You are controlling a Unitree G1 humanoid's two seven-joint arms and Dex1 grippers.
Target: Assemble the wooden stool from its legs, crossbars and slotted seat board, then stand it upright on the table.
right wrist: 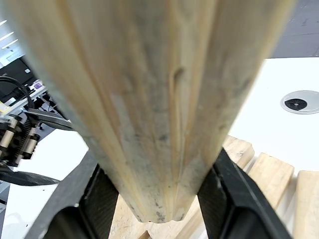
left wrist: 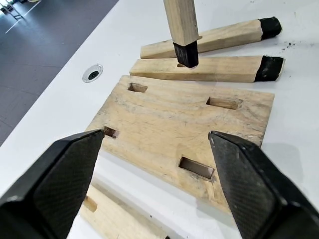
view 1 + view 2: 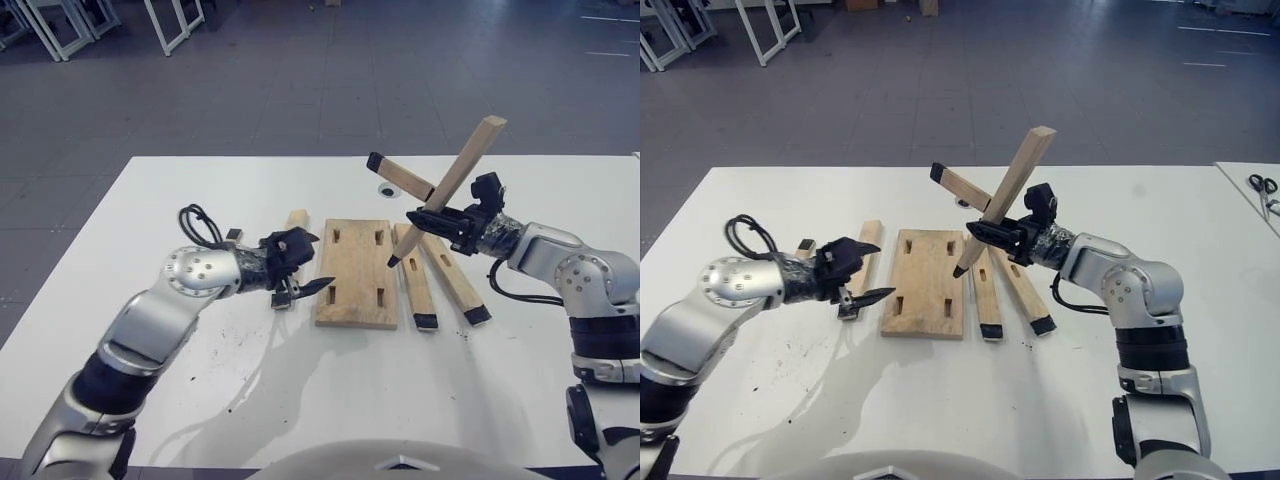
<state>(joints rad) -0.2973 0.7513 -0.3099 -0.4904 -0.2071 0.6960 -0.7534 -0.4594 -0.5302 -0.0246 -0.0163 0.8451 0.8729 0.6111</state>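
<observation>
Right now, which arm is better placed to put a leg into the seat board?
Right. The right gripper is shut on a tilted leg whose lower tip hangs near the right edge of the seat board. The left gripper is open, by its left edge.

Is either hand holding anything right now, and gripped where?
The right hand grips a tilted light wooden stool leg with a black tip on its lower part, above the tip. The left hand is open and holds nothing.
</observation>
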